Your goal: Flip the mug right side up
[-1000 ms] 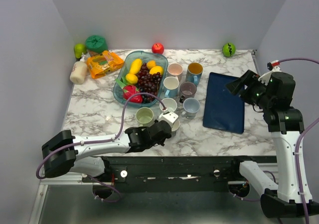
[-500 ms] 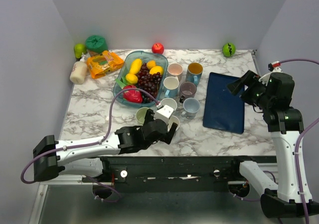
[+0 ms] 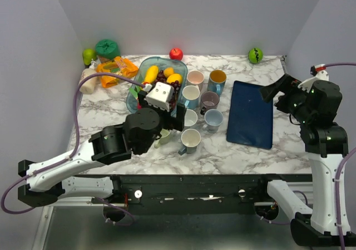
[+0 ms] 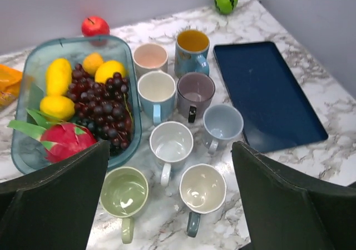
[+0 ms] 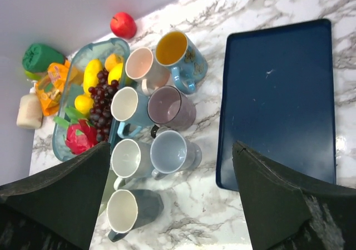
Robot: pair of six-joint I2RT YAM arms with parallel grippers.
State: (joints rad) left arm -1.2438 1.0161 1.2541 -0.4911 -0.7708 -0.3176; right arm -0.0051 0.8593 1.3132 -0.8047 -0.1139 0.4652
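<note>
Left gripper (image 4: pixel 171 147): jaws wide, empty, high over the mug cluster. Task mug (image 4: pixel 203 190), cream inside, stands mouth up on the marble table (image 3: pixel 105 125) in the nearest row, just right of the green mug (image 4: pixel 124 194). Axis vertical, handle toward near edge. Neighbours crowd it. Left arm nearer. Right gripper (image 5: pixel 172 147): wide, empty, by the blue tray (image 5: pixel 278 100).

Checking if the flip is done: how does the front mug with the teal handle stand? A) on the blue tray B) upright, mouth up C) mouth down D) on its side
B: the teal-handled mug stands on its base, its open cream inside facing up.
</note>
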